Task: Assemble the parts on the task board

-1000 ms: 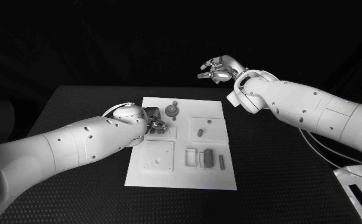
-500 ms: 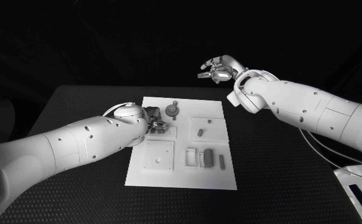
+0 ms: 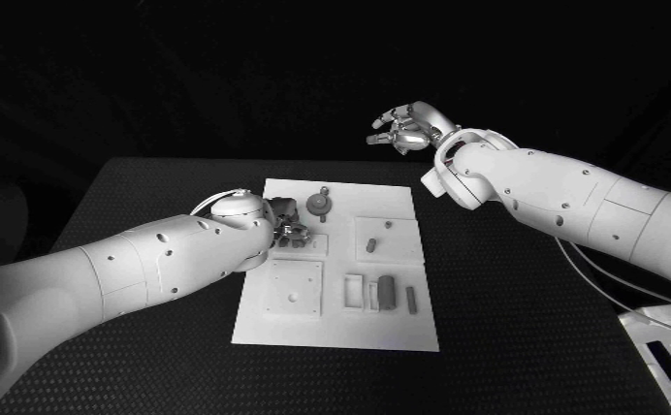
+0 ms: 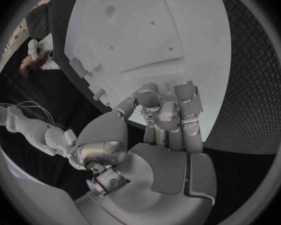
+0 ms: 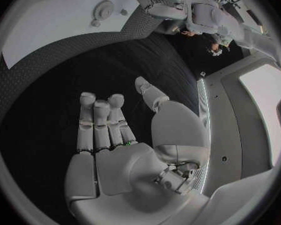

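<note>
One flat white task board (image 3: 335,328) lies mid-frame on the pebbled black table (image 3: 140,357). Left hand (image 3: 287,223) rests at its left edge, grasp unclear. Right hand (image 3: 408,128), upper right, hangs released, holding nothing. Three slim grey parts (image 3: 388,293) lie low-right.

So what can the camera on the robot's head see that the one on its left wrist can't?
Head view alone: the right robot hand raised beyond the table's far edge, holding nothing, and several small parts lying on the task board. Left wrist view alone: the left robot hand from behind, its fingers curled over the board, with nothing visibly in them. Both: the white board and the black table.
</note>
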Controlling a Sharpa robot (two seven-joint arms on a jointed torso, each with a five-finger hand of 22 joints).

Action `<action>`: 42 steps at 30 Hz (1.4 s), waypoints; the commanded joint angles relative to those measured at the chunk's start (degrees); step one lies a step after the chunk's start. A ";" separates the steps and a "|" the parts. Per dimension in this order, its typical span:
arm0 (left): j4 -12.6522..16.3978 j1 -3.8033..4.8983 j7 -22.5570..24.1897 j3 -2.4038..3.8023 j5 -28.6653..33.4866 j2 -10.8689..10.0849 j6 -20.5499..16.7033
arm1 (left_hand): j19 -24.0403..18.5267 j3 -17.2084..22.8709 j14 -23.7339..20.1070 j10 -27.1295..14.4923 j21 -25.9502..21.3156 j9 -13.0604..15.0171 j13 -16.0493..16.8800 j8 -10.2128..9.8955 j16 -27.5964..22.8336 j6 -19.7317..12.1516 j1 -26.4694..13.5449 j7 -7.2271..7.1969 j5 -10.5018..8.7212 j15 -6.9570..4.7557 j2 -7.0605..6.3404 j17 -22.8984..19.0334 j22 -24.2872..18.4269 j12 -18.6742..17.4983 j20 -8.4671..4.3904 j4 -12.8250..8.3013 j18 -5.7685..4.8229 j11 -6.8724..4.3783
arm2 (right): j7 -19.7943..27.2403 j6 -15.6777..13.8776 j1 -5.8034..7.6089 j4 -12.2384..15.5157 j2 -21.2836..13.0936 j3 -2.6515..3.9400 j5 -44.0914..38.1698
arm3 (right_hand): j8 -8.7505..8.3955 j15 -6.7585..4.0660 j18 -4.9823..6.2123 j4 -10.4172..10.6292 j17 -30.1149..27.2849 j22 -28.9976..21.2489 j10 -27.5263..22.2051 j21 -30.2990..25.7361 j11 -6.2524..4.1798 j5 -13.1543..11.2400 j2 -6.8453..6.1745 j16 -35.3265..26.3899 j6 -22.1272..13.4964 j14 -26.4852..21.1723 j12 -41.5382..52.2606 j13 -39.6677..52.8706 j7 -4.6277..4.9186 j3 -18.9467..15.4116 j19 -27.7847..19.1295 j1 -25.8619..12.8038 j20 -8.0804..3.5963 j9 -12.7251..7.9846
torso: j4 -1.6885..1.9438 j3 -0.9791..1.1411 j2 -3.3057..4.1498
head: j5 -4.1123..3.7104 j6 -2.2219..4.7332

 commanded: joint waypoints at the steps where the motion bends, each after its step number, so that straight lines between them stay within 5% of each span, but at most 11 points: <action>1: 0.20 -0.19 -0.06 -0.09 -0.33 -0.16 1.61 | 0.10 0.97 -0.26 -0.32 0.30 0.10 -0.11 0.35 0.27 2.43 2.57 -1.00 0.45 -0.52 2.87 -0.10 1.11 0.37 -0.08 -1.10 -0.05 -0.09 | 0.16 0.79 -0.01 0.04 -0.04 0.03 0.02 | 0.40 -0.03 0.76 0.18 -0.07 0.11 -8.70 -0.27 0.90 -0.11 -0.06 0.26 0.08 -0.39 0.35 -0.10 0.39 -0.02 -0.32 -0.43 0.16 -0.11 | 0.02 0.00 0.00 | 0.00 -0.04; 19: 0.03 -0.21 -0.31 -0.09 -0.21 -0.20 2.11 | 0.06 0.75 -0.34 -0.35 0.33 0.09 -0.27 0.11 0.45 2.47 2.63 -0.96 0.58 -0.48 2.55 -0.39 1.10 0.45 0.01 -1.04 -0.09 -0.05 | 0.09 0.91 -0.01 0.04 -0.09 0.03 0.02 | 0.41 -0.03 0.76 0.23 -0.11 0.12 -8.72 -0.28 0.90 -0.11 -0.09 0.27 0.05 -0.41 0.37 -0.14 0.40 -0.04 -0.34 -0.48 0.16 -0.16 | 0.00 0.00 0.01 | 0.00 -0.12; 42: -0.38 -0.21 -0.44 -0.10 0.24 -0.13 2.05 | 0.04 -2.23 -0.49 -0.40 0.03 -0.52 -0.68 -1.28 0.69 2.29 -0.76 -0.77 -0.22 -0.44 -2.03 -1.18 0.99 0.55 -0.11 0.93 0.12 0.10 | 0.05 0.96 -0.01 0.00 -0.11 0.03 0.05 | 0.41 0.00 0.76 0.40 -0.17 0.12 -8.80 -0.34 0.93 -0.12 -0.21 0.27 -0.04 -0.48 0.37 -0.21 0.43 -0.12 -0.39 -0.72 0.18 -0.25 | -0.02 0.01 0.02 | -0.03 -0.09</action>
